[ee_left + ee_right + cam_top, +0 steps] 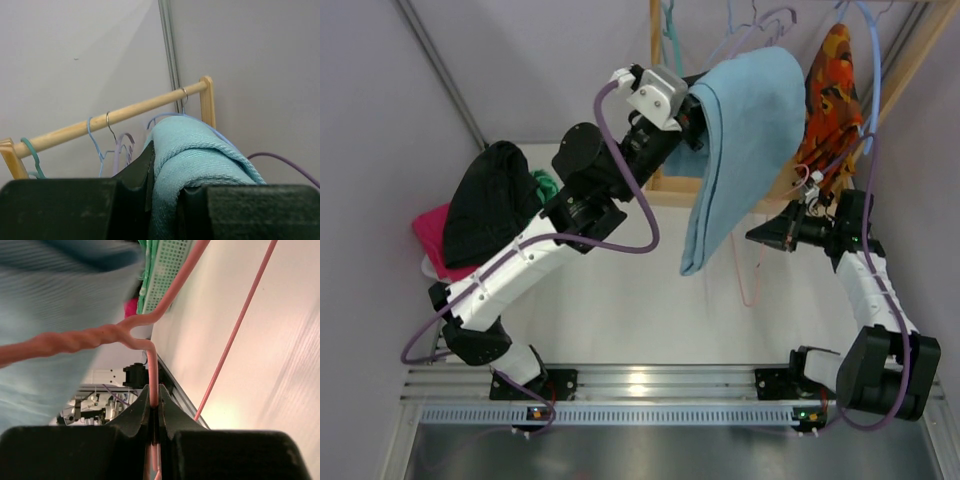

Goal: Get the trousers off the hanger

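Note:
The light blue trousers [745, 140] hang folded from my left gripper [692, 110], which is raised high by the wooden rack. In the left wrist view the left gripper [167, 185] is shut on the thick fold of the trousers [195, 150]. My right gripper [755, 235] is shut on the thin pink wire hanger [750, 285], low and to the right of the trousers' lower end. In the right wrist view the right gripper [154, 400] pinches the hanger [152, 370] below its twisted neck, with the trousers [50, 285] blurred behind it.
The wooden rail [125, 114] carries several wire hangers [97, 145] and an orange patterned garment [835, 90]. A pile of black [495, 200], pink [435, 235] and green [545, 185] clothes lies at the left. The rack's base bar [670, 185] crosses behind the trousers.

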Controlling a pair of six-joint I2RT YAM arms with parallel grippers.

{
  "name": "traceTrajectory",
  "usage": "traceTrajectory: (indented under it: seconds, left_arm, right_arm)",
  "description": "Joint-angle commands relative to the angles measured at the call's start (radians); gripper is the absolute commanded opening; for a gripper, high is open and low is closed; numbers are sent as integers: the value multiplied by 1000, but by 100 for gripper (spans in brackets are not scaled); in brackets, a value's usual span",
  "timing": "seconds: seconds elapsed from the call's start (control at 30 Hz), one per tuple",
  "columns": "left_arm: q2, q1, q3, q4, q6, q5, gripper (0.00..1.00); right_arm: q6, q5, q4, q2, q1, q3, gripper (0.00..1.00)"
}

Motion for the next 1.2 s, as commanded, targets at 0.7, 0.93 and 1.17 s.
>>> traceTrajectory:
  seconds: [0.7, 0.93, 1.17]
  left_arm:
    - [-463, 2, -421, -55, 120, -286, 0]
    - [-554, 170, -471, -165, 34, -352, 0]
    - [-607, 403, -419, -187, -20, -288, 0]
  right_arm:
    - [-145, 14, -82, 45, -10, 81, 0]
    - [-150, 16, -96, 50, -9, 95, 0]
    - [-223, 10, -191, 91, -10, 163, 0]
